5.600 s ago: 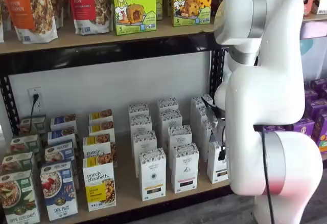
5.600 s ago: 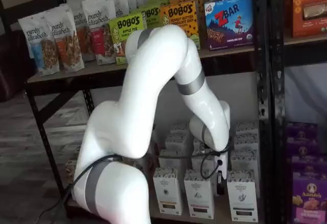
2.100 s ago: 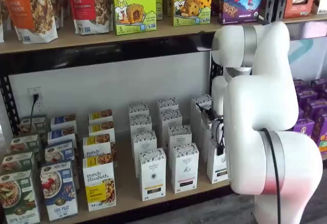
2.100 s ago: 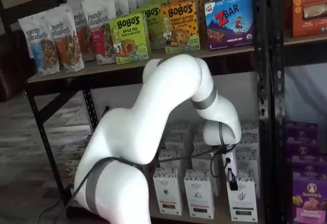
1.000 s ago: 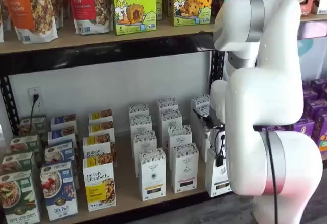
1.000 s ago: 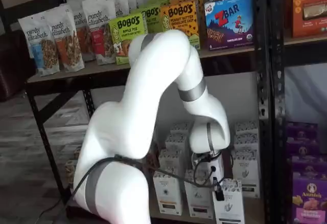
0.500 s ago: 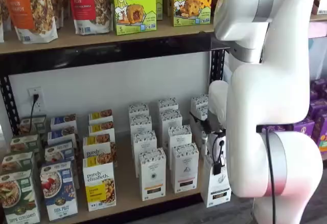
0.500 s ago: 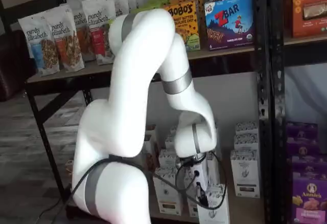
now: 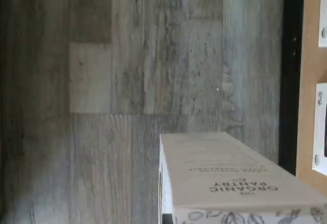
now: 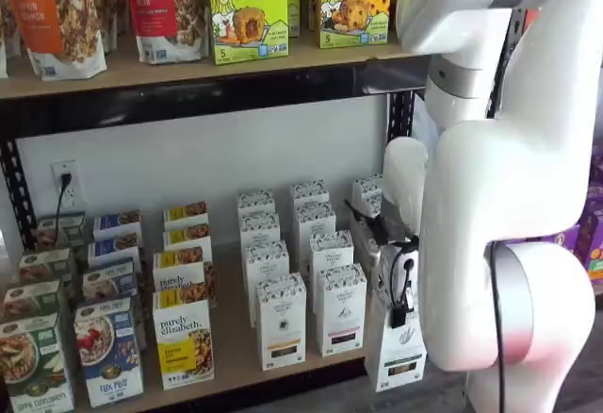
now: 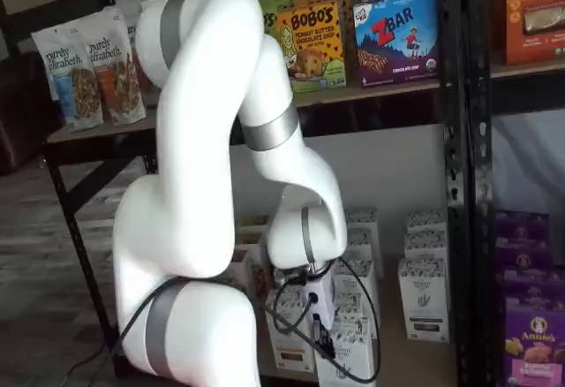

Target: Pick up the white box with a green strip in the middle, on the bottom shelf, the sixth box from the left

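My gripper (image 10: 399,311) is shut on the white box (image 10: 401,349), a tall slim carton with a speckled top and a dark label low on its front. I hold it upright in front of the bottom shelf (image 10: 231,352), past the black front rail. Both shelf views show this; in the other one the gripper (image 11: 323,334) grips the box (image 11: 351,358) near its top. The wrist view shows the box's pale side (image 9: 235,170) over grey wood floor, with the shelf's rail (image 9: 291,75) beside it.
Other white cartons (image 10: 281,323) stand in rows on the bottom shelf, with granola boxes (image 10: 184,342) further left. Snack boxes (image 10: 247,8) fill the upper shelf. A black upright (image 11: 468,184) and purple boxes (image 11: 530,334) stand to the right. The white arm (image 11: 221,184) blocks much of the shelf.
The gripper closed on the white box at the shelf's front row, then drew it out past the rail. Over the last second box and gripper kept moving away from the shelf.
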Available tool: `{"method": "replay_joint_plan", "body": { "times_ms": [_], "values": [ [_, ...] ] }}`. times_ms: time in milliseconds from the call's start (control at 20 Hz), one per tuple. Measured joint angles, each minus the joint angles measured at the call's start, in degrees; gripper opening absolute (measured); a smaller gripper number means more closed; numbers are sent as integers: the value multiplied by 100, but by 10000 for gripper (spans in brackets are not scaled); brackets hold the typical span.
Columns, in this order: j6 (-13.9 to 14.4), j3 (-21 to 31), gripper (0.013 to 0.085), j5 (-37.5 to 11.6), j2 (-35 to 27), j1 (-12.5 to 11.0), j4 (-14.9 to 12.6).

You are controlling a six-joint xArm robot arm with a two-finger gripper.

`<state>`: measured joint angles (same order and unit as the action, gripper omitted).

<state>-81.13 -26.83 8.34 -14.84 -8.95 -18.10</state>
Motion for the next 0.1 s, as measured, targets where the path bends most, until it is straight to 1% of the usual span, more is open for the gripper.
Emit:
{"method": "replay_joint_plan", "body": {
  "times_ms": [100],
  "values": [
    [-42,179,530,100,272,84,124]
  ]
}}
